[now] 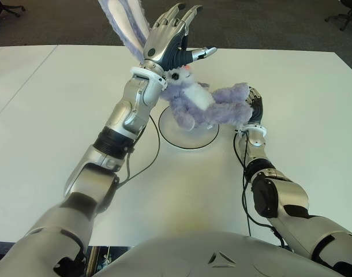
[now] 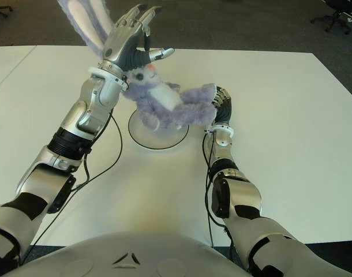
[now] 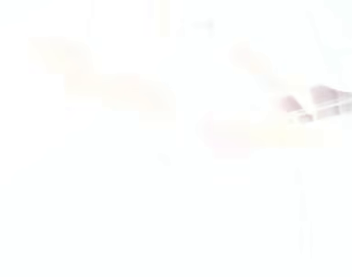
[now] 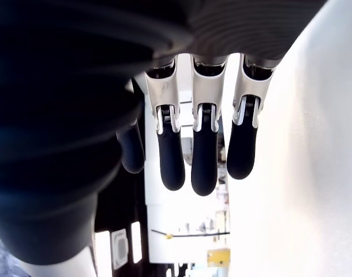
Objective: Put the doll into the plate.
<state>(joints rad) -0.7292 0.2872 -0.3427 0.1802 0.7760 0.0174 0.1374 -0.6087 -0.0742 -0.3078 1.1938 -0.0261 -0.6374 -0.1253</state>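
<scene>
An office-like room: wheeled office chairs (image 1: pixel 344 17) stand on dark grey carpet (image 1: pixel 251 26) behind the large white table (image 1: pixel 314 115).

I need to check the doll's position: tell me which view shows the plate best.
The left eye view: the plate shows beneath the doll, which hides its far rim. The right eye view shows about the same. Neither wrist view shows it.
</scene>
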